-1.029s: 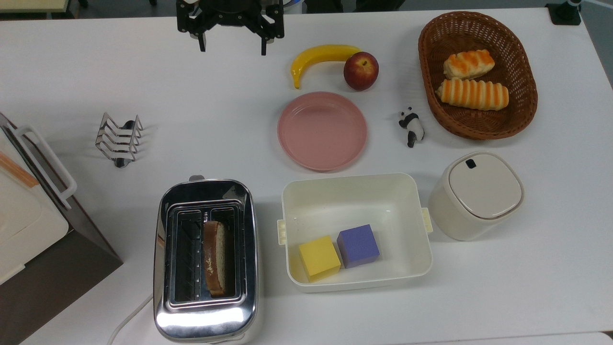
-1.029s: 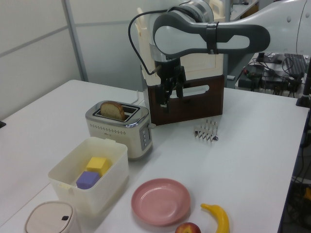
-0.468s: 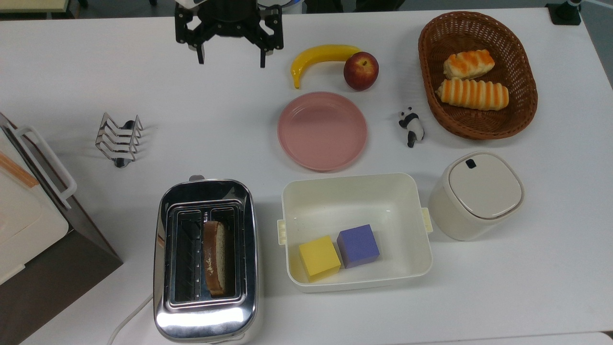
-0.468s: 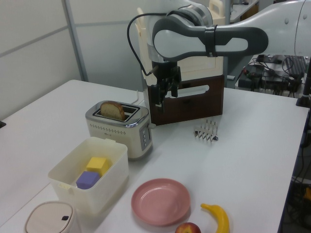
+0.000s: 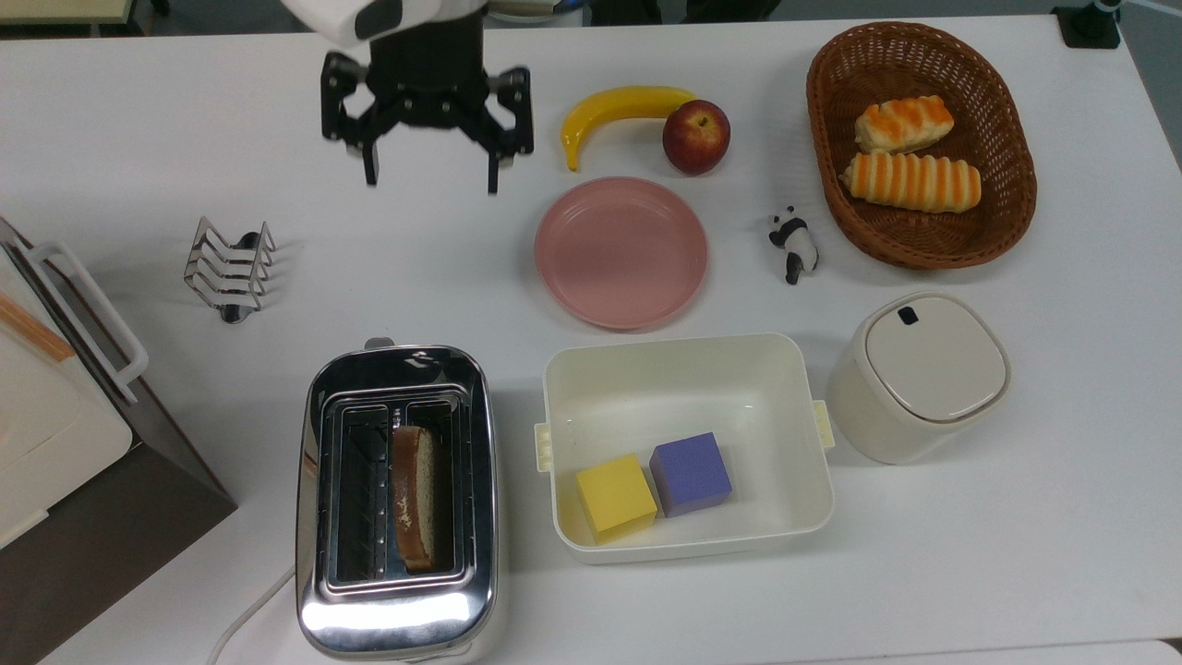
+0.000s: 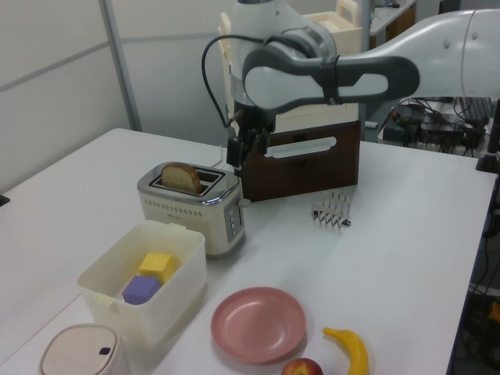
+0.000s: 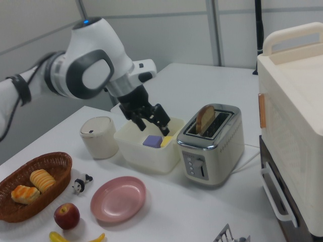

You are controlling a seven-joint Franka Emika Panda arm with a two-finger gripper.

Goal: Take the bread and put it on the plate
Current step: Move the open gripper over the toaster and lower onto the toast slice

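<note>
Chrome toaster (image 5: 399, 503) near the table's (image 5: 138, 129) front edge — the bread (image 5: 414, 496) upright in the slot on the top view's right. Gripper (image 5: 430, 177), fingers spread wide, empty, above bare tabletop. Pink plate (image 5: 621, 252) bare — well apart from the toaster, just beside the cream tub (image 5: 685, 369).

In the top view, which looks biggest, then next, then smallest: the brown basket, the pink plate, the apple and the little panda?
1. Basket
2. Plate
3. Apple
4. Panda, the smallest, though not far off the apple.
</note>
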